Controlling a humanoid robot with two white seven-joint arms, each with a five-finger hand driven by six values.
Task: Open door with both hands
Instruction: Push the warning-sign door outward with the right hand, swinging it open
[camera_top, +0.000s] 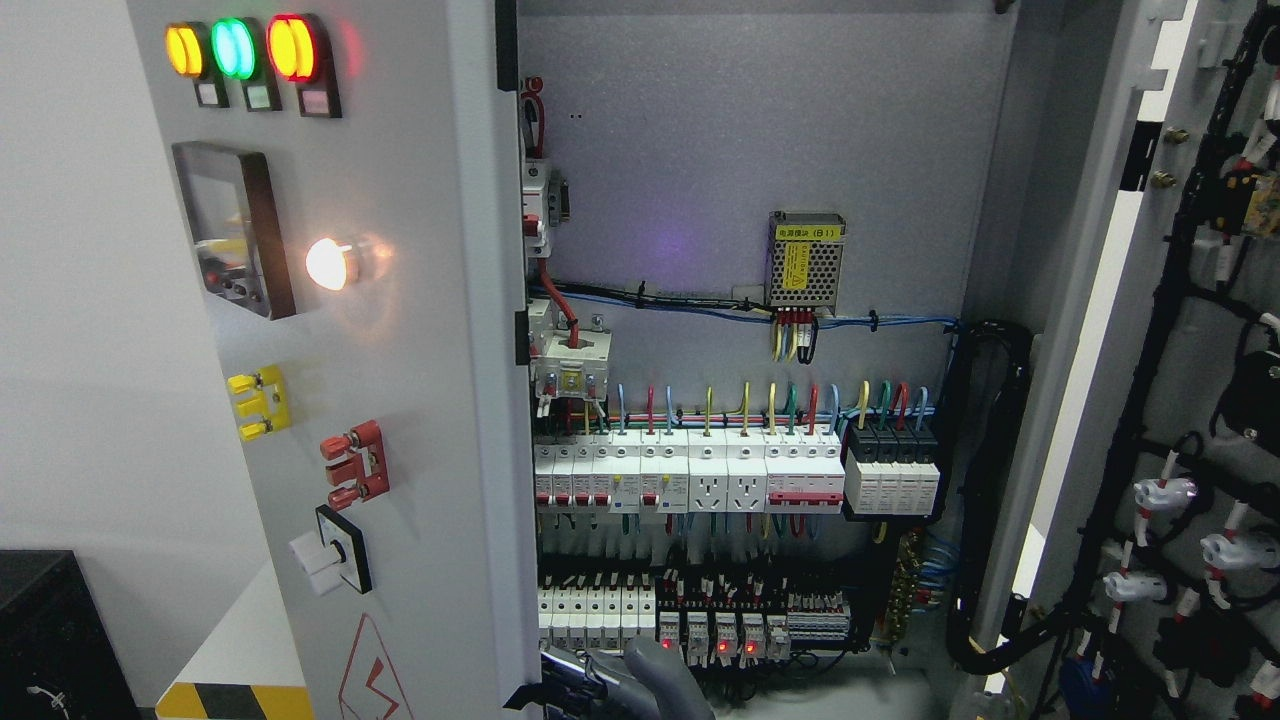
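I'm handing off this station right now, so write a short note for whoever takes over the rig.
Hands: one robot hand shows at the bottom edge, by the left door's lower edge; which arm it belongs to and its grip cannot be told. No other hand shows.
Doors: the left door, with its indicator lamps, is swung open. The right door is open too, its wiring side facing the camera.
Done: the cabinet interior with breakers is exposed.
Left: swinging the left door further open; check that both doors stay put.
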